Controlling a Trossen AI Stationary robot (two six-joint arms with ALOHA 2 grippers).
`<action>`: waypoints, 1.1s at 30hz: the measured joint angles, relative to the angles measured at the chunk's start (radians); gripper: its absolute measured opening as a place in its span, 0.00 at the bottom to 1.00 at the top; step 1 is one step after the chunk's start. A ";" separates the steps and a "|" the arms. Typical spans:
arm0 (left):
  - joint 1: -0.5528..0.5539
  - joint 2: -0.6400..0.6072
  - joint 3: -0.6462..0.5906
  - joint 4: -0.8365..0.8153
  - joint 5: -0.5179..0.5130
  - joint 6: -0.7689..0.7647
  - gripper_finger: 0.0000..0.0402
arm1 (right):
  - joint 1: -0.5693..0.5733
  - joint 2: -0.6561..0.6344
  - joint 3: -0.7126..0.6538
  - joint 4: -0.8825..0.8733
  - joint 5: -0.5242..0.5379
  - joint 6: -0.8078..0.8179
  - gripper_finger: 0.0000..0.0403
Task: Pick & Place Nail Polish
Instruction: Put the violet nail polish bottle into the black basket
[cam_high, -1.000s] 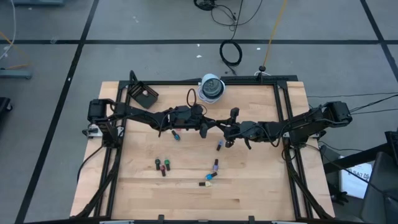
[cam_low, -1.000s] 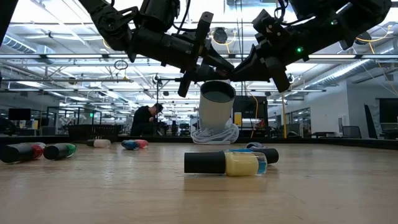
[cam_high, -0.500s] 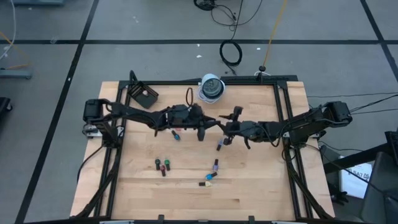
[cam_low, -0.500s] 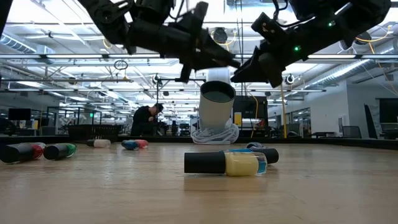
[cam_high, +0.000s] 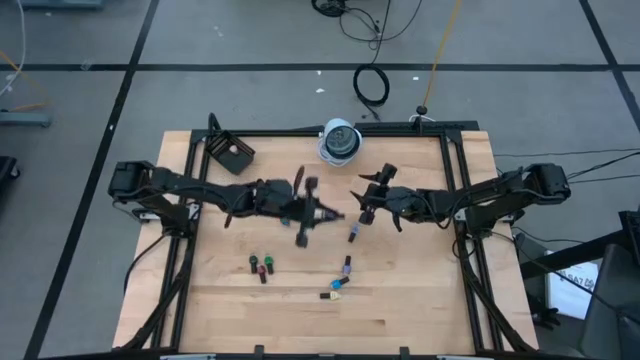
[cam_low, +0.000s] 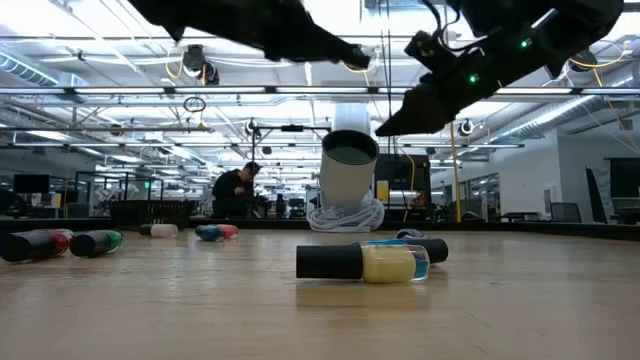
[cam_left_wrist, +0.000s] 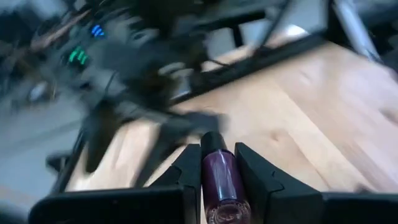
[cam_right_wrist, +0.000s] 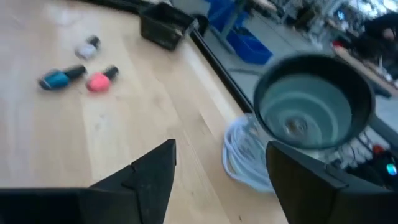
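Purple nail polish bottle (cam_left_wrist: 219, 180) lengthwise in left gripper (cam_left_wrist: 216, 168) jaws, cap outward; right gripper (cam_right_wrist: 217, 165) jaws spread, empty.

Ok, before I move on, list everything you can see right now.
table: one, light wood
tray: one, black, far left corner
cup: one, white, on a coiled white cable, far edge
nail polish lying flat: red and green side by side; purple; yellow nearest the front; blue, pink and pale near the tray
person: one, dark clothes, room beyond
left arm: jaws shut on a purple bottle
right arm: jaws open, raised near the cup
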 joint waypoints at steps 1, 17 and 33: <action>-0.019 0.000 0.000 -0.010 0.000 0.052 0.14 | -0.009 0.001 -0.002 -0.003 -0.001 0.009 0.57; -0.019 0.001 -0.063 0.141 0.271 -0.079 0.14 | -0.040 0.001 -0.023 0.000 -0.030 0.039 0.53; 0.028 -0.034 -0.321 1.234 0.690 -1.228 0.14 | -0.040 0.001 -0.023 0.002 -0.031 0.039 0.53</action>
